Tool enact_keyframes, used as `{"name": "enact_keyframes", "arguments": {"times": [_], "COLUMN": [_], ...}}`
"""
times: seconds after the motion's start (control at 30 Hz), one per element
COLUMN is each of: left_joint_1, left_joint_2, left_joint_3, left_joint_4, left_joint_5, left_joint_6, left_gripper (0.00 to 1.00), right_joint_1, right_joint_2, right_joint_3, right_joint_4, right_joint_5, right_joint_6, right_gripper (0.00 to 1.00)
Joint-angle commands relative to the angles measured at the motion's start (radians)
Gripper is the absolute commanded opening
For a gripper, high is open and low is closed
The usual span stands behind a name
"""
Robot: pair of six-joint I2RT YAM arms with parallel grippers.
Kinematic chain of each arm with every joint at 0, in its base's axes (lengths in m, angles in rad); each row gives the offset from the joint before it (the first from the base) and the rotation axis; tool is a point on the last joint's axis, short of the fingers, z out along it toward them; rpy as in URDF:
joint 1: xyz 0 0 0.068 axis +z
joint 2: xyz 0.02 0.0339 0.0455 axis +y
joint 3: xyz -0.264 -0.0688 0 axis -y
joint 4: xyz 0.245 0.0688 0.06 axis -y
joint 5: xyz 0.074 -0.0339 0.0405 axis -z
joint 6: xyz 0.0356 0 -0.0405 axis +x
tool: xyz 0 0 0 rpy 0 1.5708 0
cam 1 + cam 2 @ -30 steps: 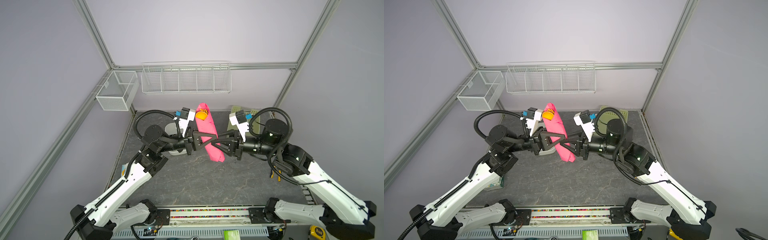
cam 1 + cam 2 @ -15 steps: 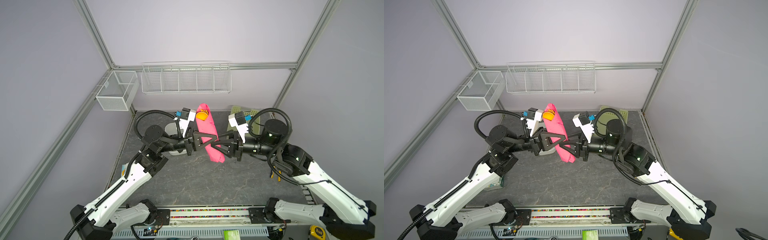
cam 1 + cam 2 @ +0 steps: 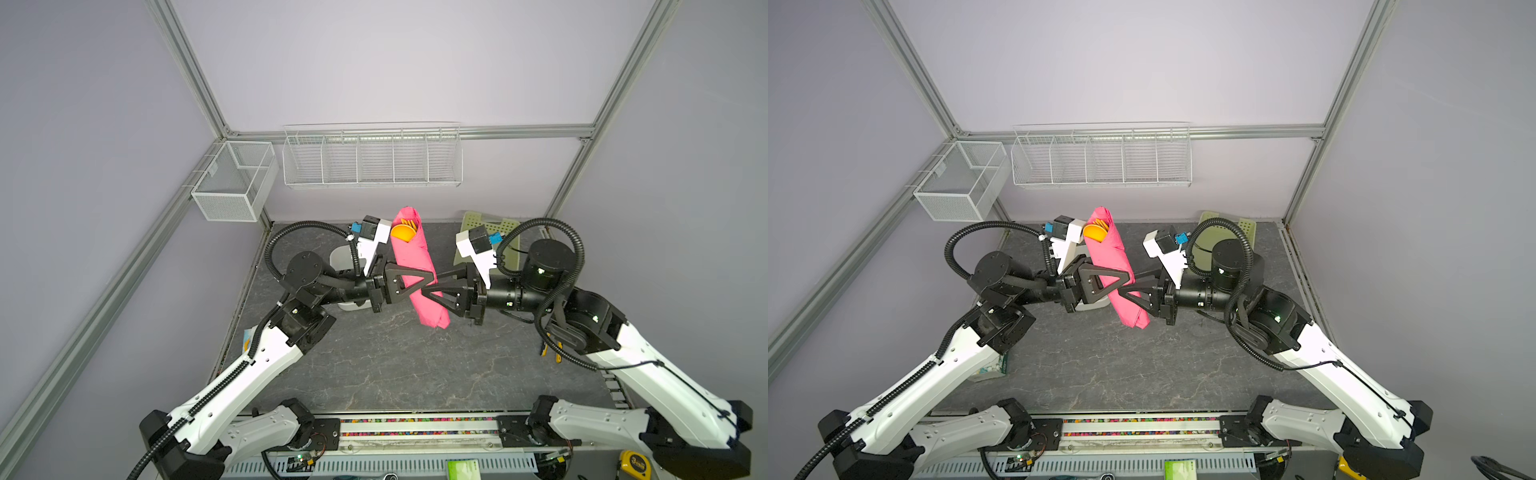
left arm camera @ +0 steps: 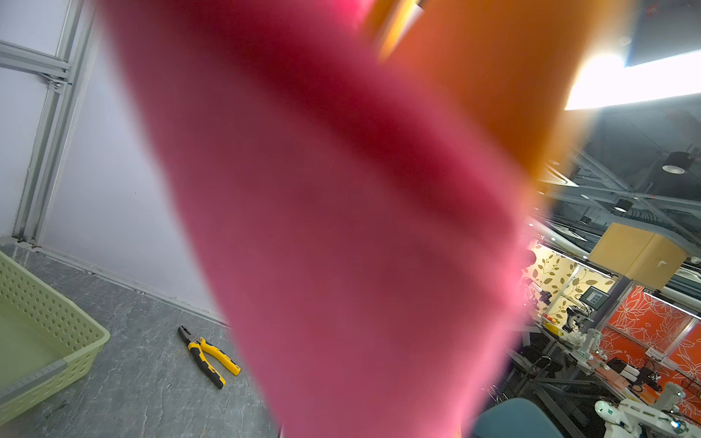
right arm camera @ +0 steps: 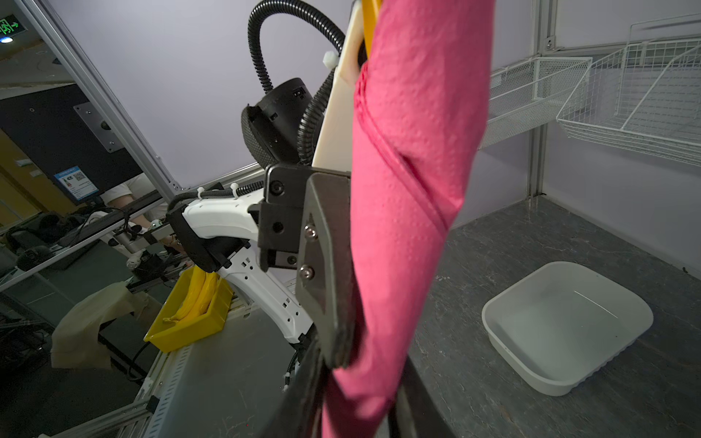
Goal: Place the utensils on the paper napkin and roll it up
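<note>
The paper napkin (image 3: 415,253) (image 3: 1113,253) is a pink roll held tilted above the table. Orange utensils (image 3: 401,232) (image 3: 1094,232) stick out of its upper, far end. My left gripper (image 3: 432,277) (image 3: 1127,277) is shut on the roll's middle. In the left wrist view the blurred napkin (image 4: 341,227) and utensils (image 4: 512,76) hide its jaws. My right gripper (image 3: 430,289) (image 3: 1121,291) comes in from the opposite side, just below the left one. In the right wrist view it (image 5: 360,364) is shut on the lower part of the napkin (image 5: 409,151).
A white tub (image 5: 569,326) (image 3: 338,262) sits on the table behind the left gripper. A green basket (image 3: 503,228) (image 4: 38,322) stands at the back right. Yellow pliers (image 4: 208,356) lie on the right. A tissue box (image 3: 988,370) sits by the left arm. Wire baskets (image 3: 374,162) hang on the back wall.
The right gripper's jaws have narrowed onto the lower part of the roll. The left gripper and the roll have stayed in place.
</note>
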Motion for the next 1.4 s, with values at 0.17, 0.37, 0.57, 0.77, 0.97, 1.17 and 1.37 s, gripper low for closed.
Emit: {"name": "enact_keyframes", "arguments": {"times": [0.17,0.37,0.57,0.77,0.97,1.17,1.37], "left_joint_1": [0.003,0.004,0.003,0.003,0.004,0.002,-0.017], "left_joint_2": [0.012,-0.003,-0.02,-0.043,-0.045,-0.013,0.023], "left_joint_3": [0.012,0.013,0.009,0.012,0.01,0.017,0.048], "left_joint_4": [-0.006,-0.061,-0.086,-0.121,-0.132,-0.059,-0.003], "left_joint_5": [-0.054,-0.073,-0.093,-0.126,-0.13,-0.065,-0.003], "left_joint_6": [-0.003,0.045,0.067,0.1,0.107,0.059,0.038], "left_gripper": [0.0,0.0,0.21,0.33,0.5,0.58,0.59], "right_joint_1": [0.032,0.033,0.032,0.032,0.032,0.033,0.032], "right_joint_2": [-0.006,-0.028,-0.047,-0.059,-0.067,-0.057,-0.043], "right_joint_3": [0.013,0.007,-0.004,-0.009,-0.015,-0.012,-0.011], "right_joint_4": [0.005,0.014,0.022,0.022,0.022,0.021,0.021], "right_joint_5": [-0.074,-0.004,0.052,0.091,0.115,0.097,0.078], "right_joint_6": [-0.032,-0.033,-0.037,-0.04,-0.04,-0.041,-0.036], "right_gripper": [0.17,0.13,0.12,0.12,0.12,0.12,0.12]}}
